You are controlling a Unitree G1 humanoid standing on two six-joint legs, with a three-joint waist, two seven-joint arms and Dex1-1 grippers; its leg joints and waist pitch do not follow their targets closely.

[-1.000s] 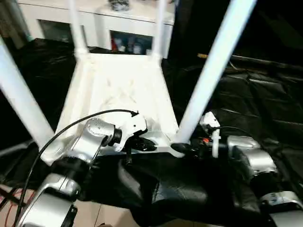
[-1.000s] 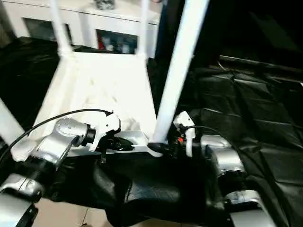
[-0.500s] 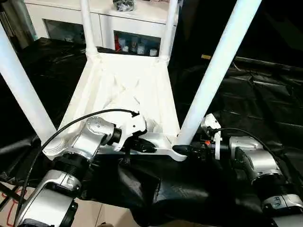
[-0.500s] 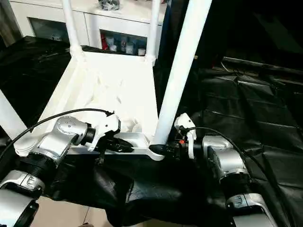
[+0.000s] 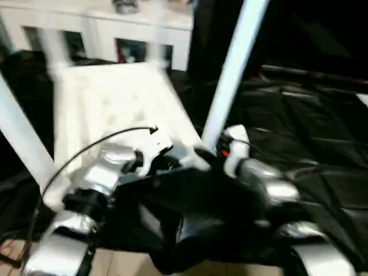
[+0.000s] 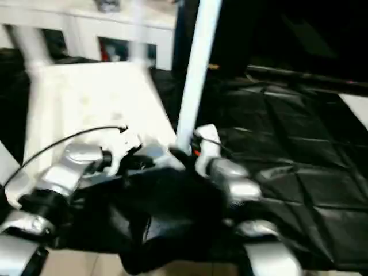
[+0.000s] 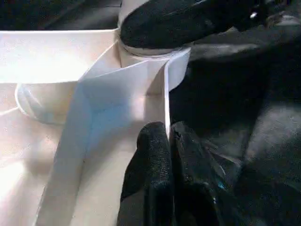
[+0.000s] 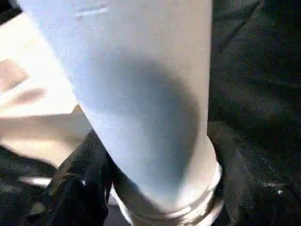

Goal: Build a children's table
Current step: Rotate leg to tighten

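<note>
— Where is the tabletop (image 5: 115, 98) found?

— It is laid upside down on the black-draped table (image 5: 310, 121), with white legs standing up from its corners.

— How is the left gripper (image 7: 168, 141) set?

— Its fingers are pressed together on the thin near rim of the tabletop.

— And the right gripper (image 5: 202, 156)?

— It is placed at the foot of the near right leg (image 5: 230, 75), by its corner socket (image 7: 150, 61); one black finger (image 7: 178, 21) is seen against that leg. A firm clamp cannot be told.
</note>
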